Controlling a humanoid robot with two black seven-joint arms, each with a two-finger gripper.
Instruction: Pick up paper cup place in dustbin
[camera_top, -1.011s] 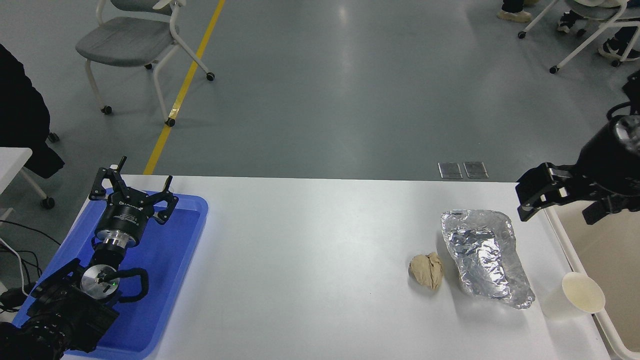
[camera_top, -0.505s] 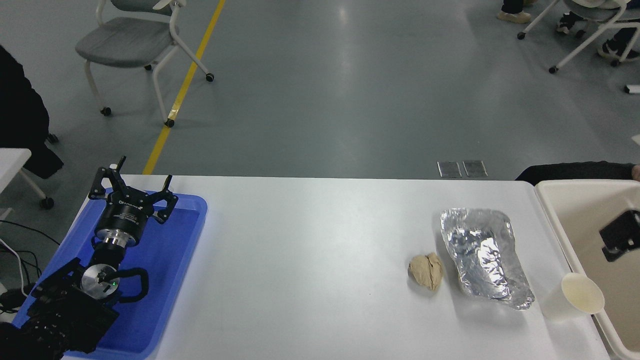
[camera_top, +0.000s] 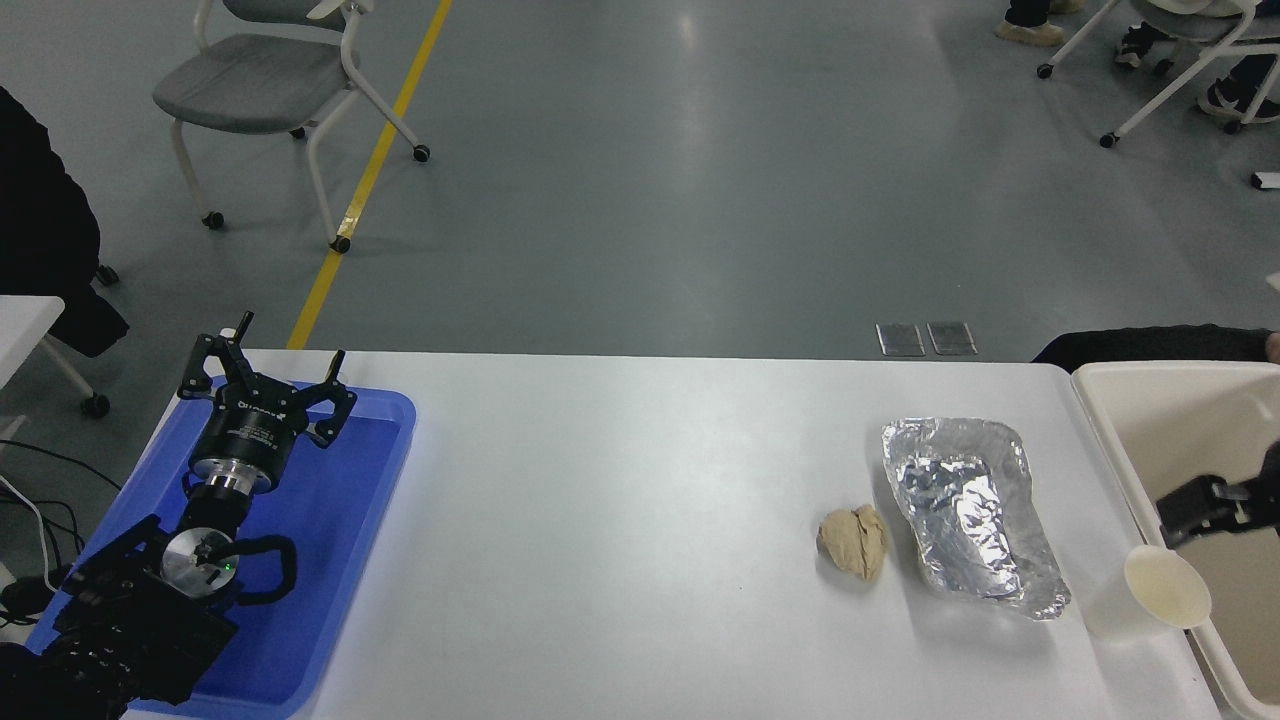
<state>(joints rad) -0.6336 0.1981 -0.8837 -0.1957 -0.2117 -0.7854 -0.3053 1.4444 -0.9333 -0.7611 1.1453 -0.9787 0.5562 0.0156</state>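
The paper cup (camera_top: 1160, 592) is small and white with a cream inside. It stands upright near the table's front right corner, its mouth facing up, beside the dustbin (camera_top: 1150, 368), a large cream tub at the table's right end. My right gripper (camera_top: 1195, 508) comes in from the right edge over the tub's near wall. It hangs just above and behind the cup without touching it, and only a black part of it shows. My left gripper (camera_top: 265, 385) is parked open over the blue tray (camera_top: 340, 560) at the lower left.
A crinkled silver foil tray (camera_top: 965, 515) lies left of the cup, and a crumpled tan paper ball (camera_top: 853, 542) lies left of that. A dark sleeve (camera_top: 1150, 345) rests at the table's far right edge. Chairs stand on the floor beyond.
My right arm has swung from high over the tub's far corner out to the right edge, then down and back left to just above the cup. The cup and left arm have not moved.
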